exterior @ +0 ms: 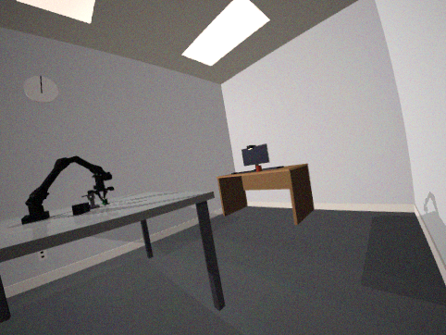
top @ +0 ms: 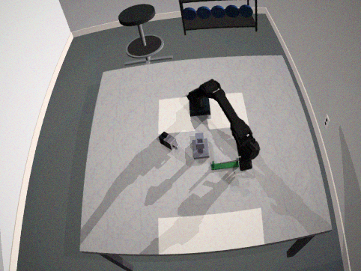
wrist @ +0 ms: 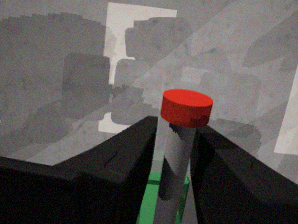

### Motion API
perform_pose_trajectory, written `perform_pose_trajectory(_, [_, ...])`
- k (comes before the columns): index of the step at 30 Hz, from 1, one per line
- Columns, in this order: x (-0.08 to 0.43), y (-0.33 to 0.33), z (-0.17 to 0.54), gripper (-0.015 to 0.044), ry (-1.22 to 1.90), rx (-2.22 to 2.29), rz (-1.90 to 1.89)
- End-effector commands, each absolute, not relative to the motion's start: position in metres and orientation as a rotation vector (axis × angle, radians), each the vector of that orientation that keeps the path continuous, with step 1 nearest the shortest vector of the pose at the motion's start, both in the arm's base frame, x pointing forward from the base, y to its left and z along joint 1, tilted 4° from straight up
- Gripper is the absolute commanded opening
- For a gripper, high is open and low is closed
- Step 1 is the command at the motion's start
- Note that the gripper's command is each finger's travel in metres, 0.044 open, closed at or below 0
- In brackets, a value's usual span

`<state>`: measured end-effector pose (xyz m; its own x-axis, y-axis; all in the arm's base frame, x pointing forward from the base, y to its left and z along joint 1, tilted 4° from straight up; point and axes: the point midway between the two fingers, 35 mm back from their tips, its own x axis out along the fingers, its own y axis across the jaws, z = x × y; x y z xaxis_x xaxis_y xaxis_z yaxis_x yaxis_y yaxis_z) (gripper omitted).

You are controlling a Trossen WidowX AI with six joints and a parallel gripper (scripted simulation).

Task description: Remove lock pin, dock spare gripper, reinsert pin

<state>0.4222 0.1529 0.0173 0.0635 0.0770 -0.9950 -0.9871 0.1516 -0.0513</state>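
Showing 1 grey pin, round red head, between the hand's parted fingers

A pale table is set on a dark floor, bounded by grey and white walls, with a round clock mounted above, a wooden desk placed beyond, and bright ceiling panels lit overhead.

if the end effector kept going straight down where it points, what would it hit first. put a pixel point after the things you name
Probably the green tray [top: 225, 165] [wrist: 148, 205] or tabletop [top: 123, 180] beside it; the wrist view shows the tray beyond the red-headed pin [wrist: 186, 107], but depth is unclear.
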Motion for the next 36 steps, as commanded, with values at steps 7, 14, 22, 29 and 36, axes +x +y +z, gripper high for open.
perform_pose_trajectory(7, [0.422, 0.153, 0.017, 0.0200, 1.175, -1.067, 1.095])
perform_pose_trajectory(14, [0.420, 0.154, 0.038, 0.0200, 1.180, -1.067, 1.099])
perform_pose_trajectory(22, [0.421, 0.155, 0.063, 0.0200, 1.171, -1.070, 1.098])
perform_pose_trajectory(29, [0.421, 0.157, 0.084, 0.0200, 1.166, -1.073, 1.098])
perform_pose_trajectory(36, [0.421, 0.157, 0.085, 0.0305, 1.164, -1.074, 1.099])
